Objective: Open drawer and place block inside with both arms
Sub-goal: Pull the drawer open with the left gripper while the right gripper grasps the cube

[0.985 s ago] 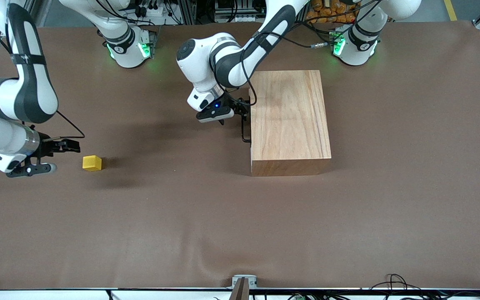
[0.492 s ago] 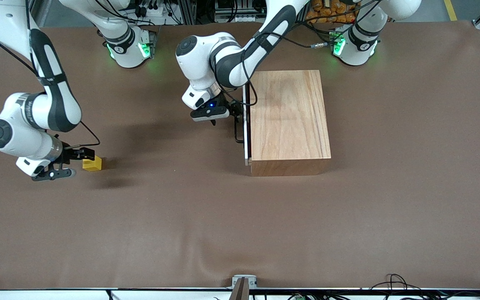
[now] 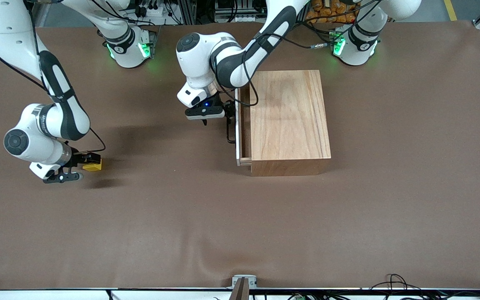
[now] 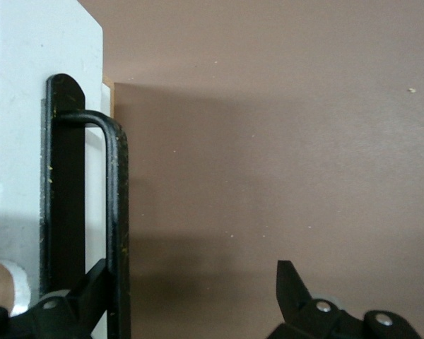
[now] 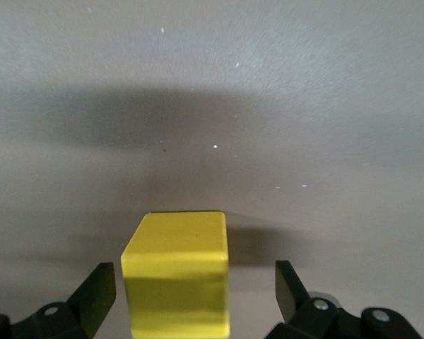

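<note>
Drawer (image 3: pixel 243 125) farther out now, open right end effector (image 5: pixel 191 296) newly astride block (image 5: pixel 178 279).

Two white jointed robot arms w/ glossy rounded shells & black joint bands: the right arm (image 3: pixel 52 104) & the left arm (image 3: pixel 227 58). Each round white base glowed green at the sides, w/ a small dark marking on the collar. Thin black cables ran along both arms & looped near the wrists. A blue light showed on the left arm's black two-finger gripper (image 3: pixel 227 113). The right arm's black two-finger gripper (image 5: pixel 191 296) had angular black fingers (image 5: pixel 95 293) w/ small silver screws.
</note>
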